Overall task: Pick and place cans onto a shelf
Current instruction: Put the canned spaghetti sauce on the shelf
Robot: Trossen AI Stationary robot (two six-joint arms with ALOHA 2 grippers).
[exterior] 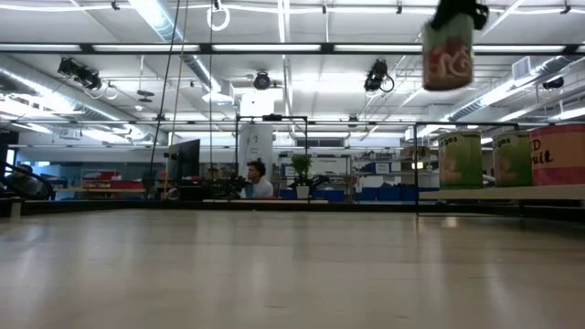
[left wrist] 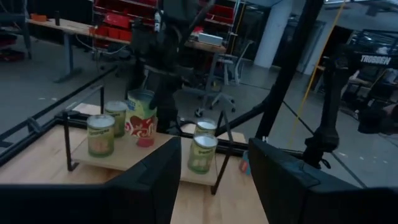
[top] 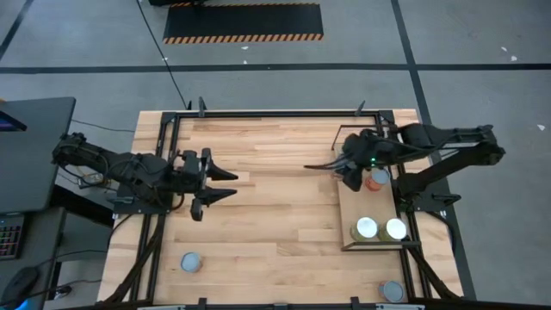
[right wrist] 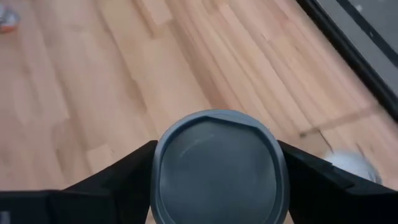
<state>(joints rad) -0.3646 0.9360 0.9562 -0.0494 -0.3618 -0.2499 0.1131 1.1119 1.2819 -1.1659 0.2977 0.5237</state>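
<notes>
My right gripper (top: 350, 170) is shut on a can with a red and green label (exterior: 448, 57), held high above the far end of the shelf (top: 351, 207), a light-wood panel in a black frame at the table's right. The can also shows in the left wrist view (left wrist: 142, 116). Several cans stand upright on the shelf: two at its near end (top: 367, 228) (top: 395, 228) and a red-labelled one (top: 377, 180) beside my gripper. My left gripper (top: 217, 184) is open and empty over the table's left middle. My right gripper pinches the can between its two fingers, one finger (right wrist: 124, 171) on each side of the can's wall just under its grey round top (right wrist: 217, 165). The fingers come from above, pointing down. The can hangs below them nearly upright, lifted clear of the shelf.
Two more cans stand on the tabletop near its front edge, one at the left (top: 191, 262) and one at the right (top: 392, 291). A black frame (top: 258, 113) runs round the table. A person sits far off in the room (exterior: 260, 179).
</notes>
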